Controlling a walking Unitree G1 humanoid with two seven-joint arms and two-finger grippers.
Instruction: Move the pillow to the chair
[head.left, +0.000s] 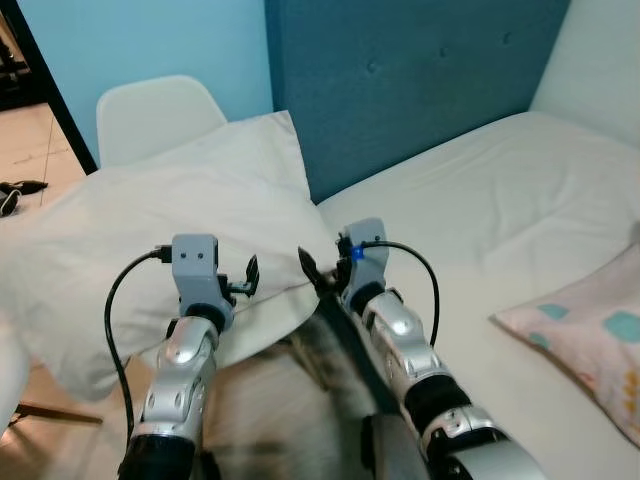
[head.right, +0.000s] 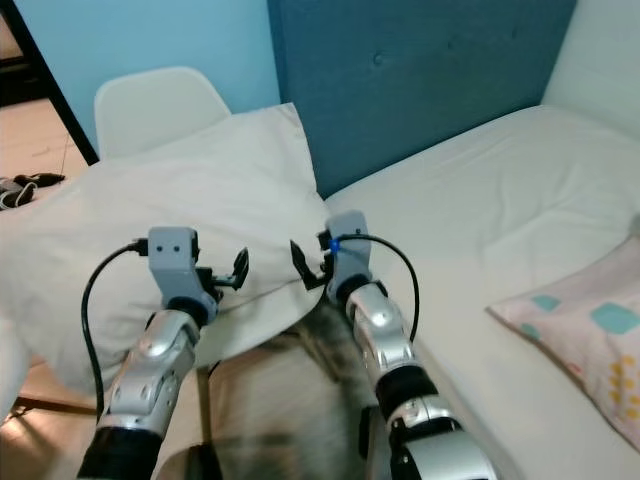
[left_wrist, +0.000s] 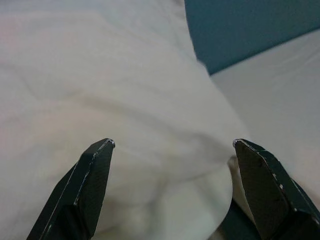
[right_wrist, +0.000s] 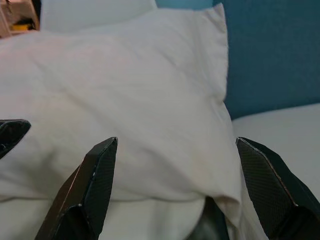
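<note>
Both grippers, left gripper (head.left: 243, 283) and right gripper (head.left: 318, 272), are hovering open-jawed at the pillow (head.left: 190, 210), which is lying across the chair (head.left: 150, 115); judging by this, releasing looks finished and withdrawing is next.

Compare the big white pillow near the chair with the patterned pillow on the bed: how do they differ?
The white pillow is plain, while the patterned pillow is pale pink with teal and yellow spots. The white pillow lies at the bed's edge against the white chair, in front of both open grippers, left and right; the patterned pillow lies further over on the mattress, off to the robot's right, partly cut off by the frame. Both are soft, but only the patterned one lies flat.
</note>
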